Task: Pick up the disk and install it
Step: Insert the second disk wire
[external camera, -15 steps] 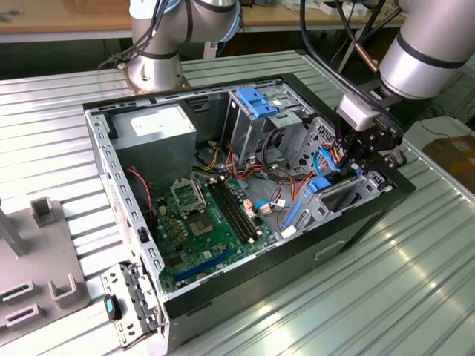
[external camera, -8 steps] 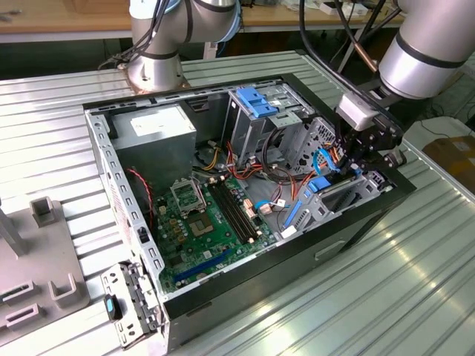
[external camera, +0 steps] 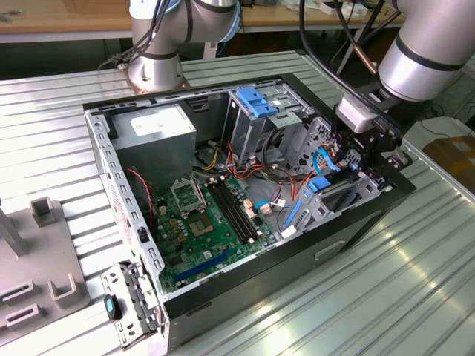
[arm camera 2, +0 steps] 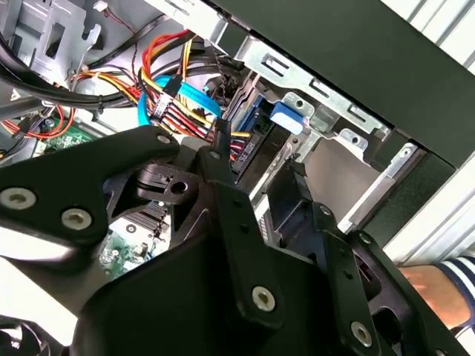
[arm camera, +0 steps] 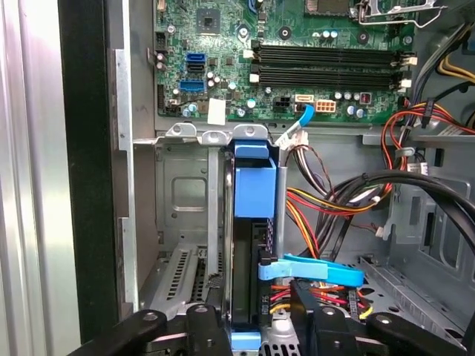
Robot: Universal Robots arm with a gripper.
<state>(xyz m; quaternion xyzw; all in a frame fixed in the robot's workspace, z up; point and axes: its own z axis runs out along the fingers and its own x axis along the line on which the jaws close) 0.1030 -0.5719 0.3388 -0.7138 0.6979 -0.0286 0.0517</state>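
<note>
The disk stands on edge inside the drive bay of the open computer case, its blue rail facing up beside a metal bay wall. In the second wrist view the disk sits deep in the bay, with a blue tab at its end. My gripper straddles it, one black finger on each side and close against it. In the exterior view the gripper reaches down into the case's corner at the view's right, over the disk.
A green motherboard lies in the case, with a grey power supply and a pale blue bracket behind it. Bundled coloured cables and a blue cable run beside the bay. A person's hand rests outside the case. Grey fixtures stand at the exterior view's left.
</note>
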